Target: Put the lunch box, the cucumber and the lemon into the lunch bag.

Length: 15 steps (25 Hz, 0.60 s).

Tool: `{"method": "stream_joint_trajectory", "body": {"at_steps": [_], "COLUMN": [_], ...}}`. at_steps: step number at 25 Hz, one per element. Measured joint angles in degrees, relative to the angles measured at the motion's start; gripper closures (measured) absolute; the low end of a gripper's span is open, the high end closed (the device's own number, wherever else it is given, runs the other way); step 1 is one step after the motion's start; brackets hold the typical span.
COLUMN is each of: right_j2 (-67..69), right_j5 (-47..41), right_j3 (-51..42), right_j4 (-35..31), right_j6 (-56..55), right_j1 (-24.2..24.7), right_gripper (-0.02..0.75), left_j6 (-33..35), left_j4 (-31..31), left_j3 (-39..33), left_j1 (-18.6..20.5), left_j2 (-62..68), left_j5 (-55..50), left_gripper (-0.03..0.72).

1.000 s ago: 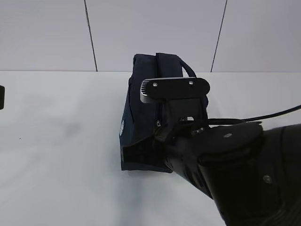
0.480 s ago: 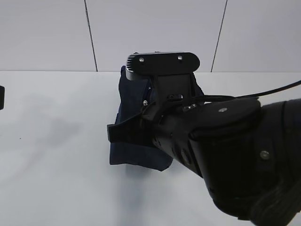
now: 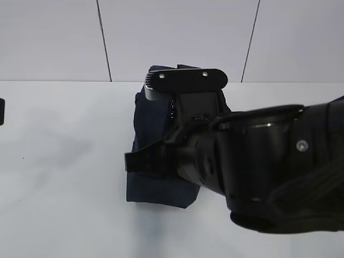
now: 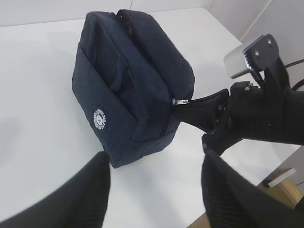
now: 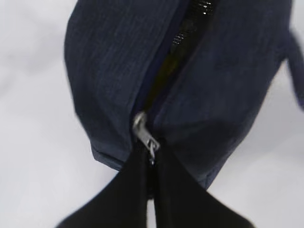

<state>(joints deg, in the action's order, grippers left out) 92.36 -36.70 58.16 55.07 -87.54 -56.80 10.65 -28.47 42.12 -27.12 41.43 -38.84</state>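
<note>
The lunch bag (image 4: 130, 80) stands on the desk (image 4: 38, 118), its zipper pull (image 5: 145, 135) pinched in the shut right pincer (image 5: 151, 159); the left pincer (image 4: 152, 190) hangs open, empty. Unbraced, the bag could slide or tip, or the small pull slip free.

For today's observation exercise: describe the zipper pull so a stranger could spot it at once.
On the white table stands one dark navy lunch bag. Follow its zipper down the end facing the right gripper. The zipper pull is the small silver metal piece pinched there, the only shiny thing on the dark fabric.
</note>
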Motion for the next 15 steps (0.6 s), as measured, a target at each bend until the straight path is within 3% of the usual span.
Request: {"method": "stream_joint_trajectory", "body": {"at_steps": [6,15], "right_j2": [-0.3,-0.3], "right_j5": [-3.6,-5.2], "right_j3": [4.1,9.1], "right_j4": [-9.7,-28.9], "right_j6": [8.5,25.3], "right_j1": [0.6,8.8], "right_gripper": [0.717,0.717], "left_j6": [0.0,0.0], "left_j4": [0.1,0.1], "left_j3": [0.0,0.0], "left_j1": [0.0,0.0], "left_j2": [0.0,0.0], "left_j5": [0.0,0.0], "left_gripper": [0.260,0.260]}}
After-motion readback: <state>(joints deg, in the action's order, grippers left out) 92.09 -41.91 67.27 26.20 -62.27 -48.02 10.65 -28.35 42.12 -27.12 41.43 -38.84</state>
